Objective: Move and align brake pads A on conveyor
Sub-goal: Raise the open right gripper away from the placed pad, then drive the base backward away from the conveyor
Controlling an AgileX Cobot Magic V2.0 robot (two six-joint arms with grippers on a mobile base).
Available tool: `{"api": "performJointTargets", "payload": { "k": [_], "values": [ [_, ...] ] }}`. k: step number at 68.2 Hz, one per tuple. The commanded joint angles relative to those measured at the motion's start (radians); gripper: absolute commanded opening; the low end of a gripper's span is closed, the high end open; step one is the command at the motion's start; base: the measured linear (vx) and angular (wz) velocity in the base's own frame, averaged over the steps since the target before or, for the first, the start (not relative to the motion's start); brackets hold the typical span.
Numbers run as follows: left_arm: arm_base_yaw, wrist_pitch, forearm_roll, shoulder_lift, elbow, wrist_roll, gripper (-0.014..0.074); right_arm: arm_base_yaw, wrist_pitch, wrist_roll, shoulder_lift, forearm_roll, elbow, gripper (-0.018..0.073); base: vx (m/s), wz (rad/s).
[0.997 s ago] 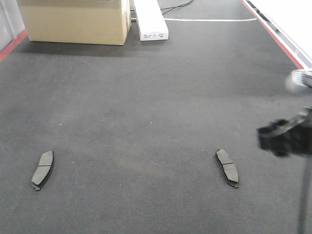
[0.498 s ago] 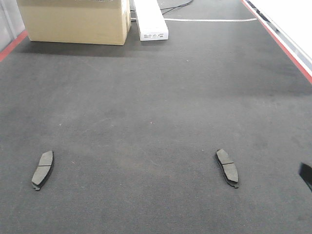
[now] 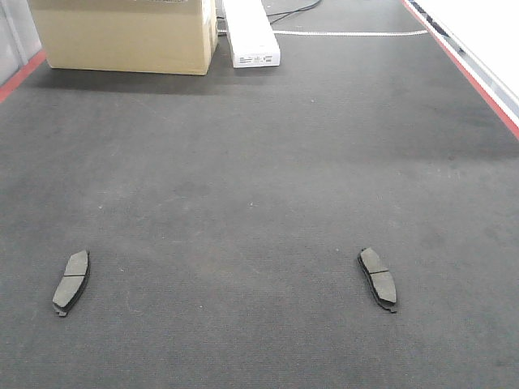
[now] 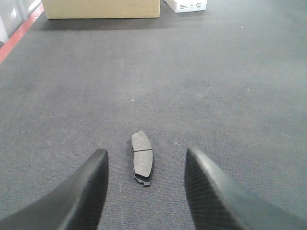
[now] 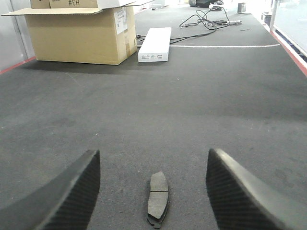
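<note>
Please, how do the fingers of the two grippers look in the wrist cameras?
Both the left gripper and the right gripper have two broad black fingers, rounded at the tips, with a fine woven, carbon-like texture. No cables or markings show.

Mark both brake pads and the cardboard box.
Left brake pad [image 3: 71, 281], front view, middle of its friction face.
Right brake pad [image 3: 378, 279], front view, middle of its friction face.
Cardboard box [image 3: 122, 36], front view, front face.

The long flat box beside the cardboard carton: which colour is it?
The long box is white; right wrist view.
</note>
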Motion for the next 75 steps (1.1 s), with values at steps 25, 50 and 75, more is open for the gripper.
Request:
{"api": "performJointTargets", "payload": {
  "k": [25,50,75],
  "values": [
    [-0.004,-0.08,-0.006,0.01,-0.021,-0.001,0.0363,-0.005,-0.078,0.0,0.01,-0.001,-0.027,0.0452,0.0,0.0],
    [-0.004,-0.079,-0.006,0.014,-0.021,-0.001,0.0363,-0.005,-0.078,0.0,0.01,-0.001,-0.027,0.0452,-0.01,0.0],
    [-0.004,-0.081,-0.006,0.014,-0.021,-0.001,0.0363,-0.005,-0.078,0.0,0.01,-0.001,-0.027,0.0452,-0.24,-0.06]
  ]
}}
